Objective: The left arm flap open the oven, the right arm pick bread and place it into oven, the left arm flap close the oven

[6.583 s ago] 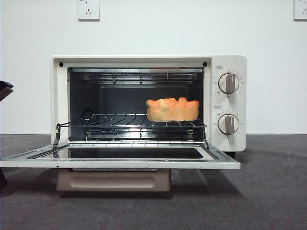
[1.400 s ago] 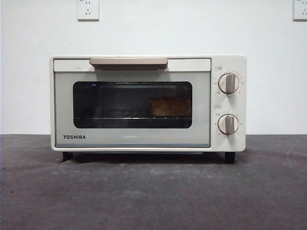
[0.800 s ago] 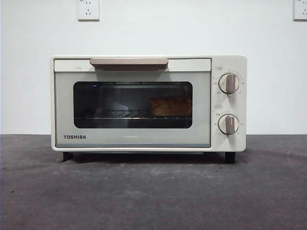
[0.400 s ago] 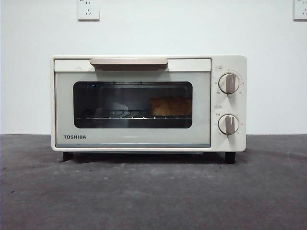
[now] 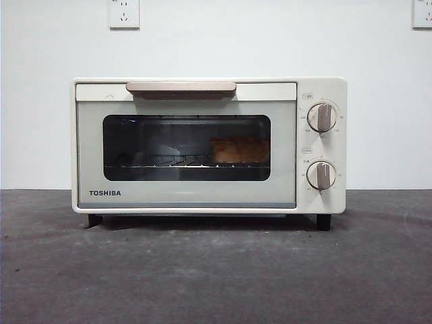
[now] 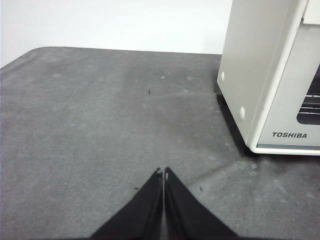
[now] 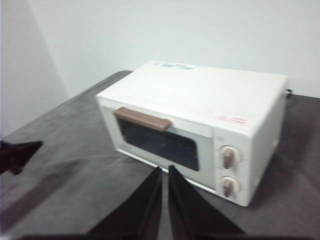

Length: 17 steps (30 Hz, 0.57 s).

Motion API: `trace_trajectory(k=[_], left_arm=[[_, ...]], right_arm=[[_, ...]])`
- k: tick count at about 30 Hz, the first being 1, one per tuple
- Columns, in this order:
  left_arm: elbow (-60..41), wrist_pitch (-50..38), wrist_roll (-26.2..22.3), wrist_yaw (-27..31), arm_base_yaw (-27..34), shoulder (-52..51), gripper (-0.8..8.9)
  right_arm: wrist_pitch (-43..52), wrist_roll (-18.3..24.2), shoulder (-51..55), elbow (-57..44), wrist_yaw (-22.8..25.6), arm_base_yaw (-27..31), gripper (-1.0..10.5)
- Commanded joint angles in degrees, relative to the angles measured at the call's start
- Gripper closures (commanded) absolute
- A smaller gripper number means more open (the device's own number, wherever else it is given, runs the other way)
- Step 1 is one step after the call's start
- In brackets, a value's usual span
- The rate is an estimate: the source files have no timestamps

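The oven [image 5: 209, 145] stands shut toward the back edge of the dark surface [image 5: 216, 270], its door flush and the beige handle [image 5: 181, 88] along the top of the door. The bread [image 5: 239, 150] is seen dimly through the dark glass, resting on the wire rack [image 5: 169, 164] toward the side with the two knobs [image 5: 322, 117]. The task is judged complete.

The left gripper [image 6: 163, 172] is held low above the surface off the oven's left side, jaws pressed together and empty. The right gripper [image 7: 164, 171] is held high and well back from the oven's front, jaws nearly together with a thin gap, nothing between them.

The bread is judged light, soft and easily crushed; a gentle hold across its narrow middle would suit. The door is stiff and hinged at the bottom, best worked by its handle.
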<state>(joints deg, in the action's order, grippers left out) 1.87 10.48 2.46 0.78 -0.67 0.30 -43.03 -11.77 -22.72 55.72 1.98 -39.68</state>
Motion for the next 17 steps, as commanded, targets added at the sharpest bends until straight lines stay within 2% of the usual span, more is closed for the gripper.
trace_trajectory(k=[1, 3, 6, 11, 14, 17], left_arm=[[-1.18, 0.26, -0.02, 0.33, -0.11, -0.11, 8.05], [-1.18, 0.26, -0.02, 0.33, -0.11, -0.11, 8.05], [-1.18, 0.26, -0.02, 0.33, -0.11, -0.11, 8.05], [-1.18, 0.26, -0.02, 0.33, -0.11, -0.11, 8.05], [-1.18, 0.26, -0.02, 0.33, -0.11, -0.11, 8.05], [-1.18, 0.26, -0.02, 0.33, -0.11, -0.11, 8.05]], right_arm=[[1.14, 0.31, -0.11, 0.39, 0.52, 2.43, 9.3], [4.79, 0.31, 0.02, -1.46, 0.92, 6.12, 9.3], [15.89, 0.35, 1.16, -7.32, 0.83, 12.33, 9.3], [34.27, 5.01, 4.96, -22.97, 0.57, 22.32, 9.3], [39.67, 5.99, 7.58, -32.09, 0.55, 28.13, 9.3], [40.44, 6.03, 9.73, -38.51, 0.42, 32.41, 9.3]])
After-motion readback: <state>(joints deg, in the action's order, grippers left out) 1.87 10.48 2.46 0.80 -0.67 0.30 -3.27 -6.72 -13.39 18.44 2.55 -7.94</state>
